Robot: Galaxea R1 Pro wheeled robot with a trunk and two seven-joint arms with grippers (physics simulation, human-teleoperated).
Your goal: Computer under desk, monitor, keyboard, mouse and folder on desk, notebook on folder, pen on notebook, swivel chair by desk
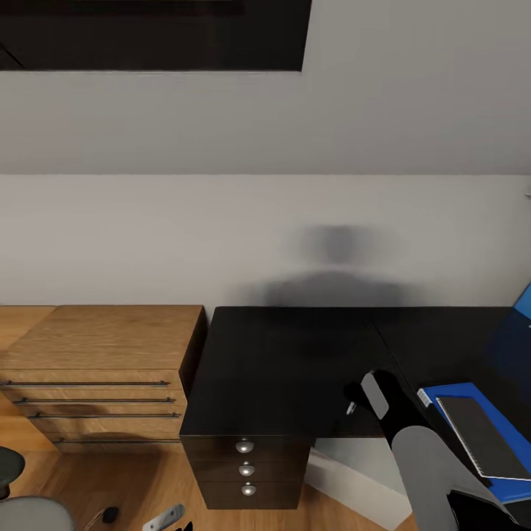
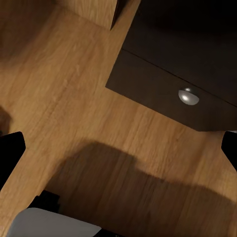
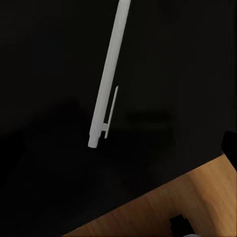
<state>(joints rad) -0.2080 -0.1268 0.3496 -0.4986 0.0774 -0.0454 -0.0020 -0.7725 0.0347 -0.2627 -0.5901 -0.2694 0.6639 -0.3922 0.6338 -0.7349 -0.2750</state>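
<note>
We see the pen (image 3: 107,79) on the black desk (image 1: 280,369), below our open right gripper (image 1: 359,402). The notebook (image 1: 483,435) already lies on the folder (image 1: 442,391) nearby. We judge the pen placement pending. Our left gripper (image 2: 118,148) hangs open and empty over the floor (image 2: 64,98).
</note>
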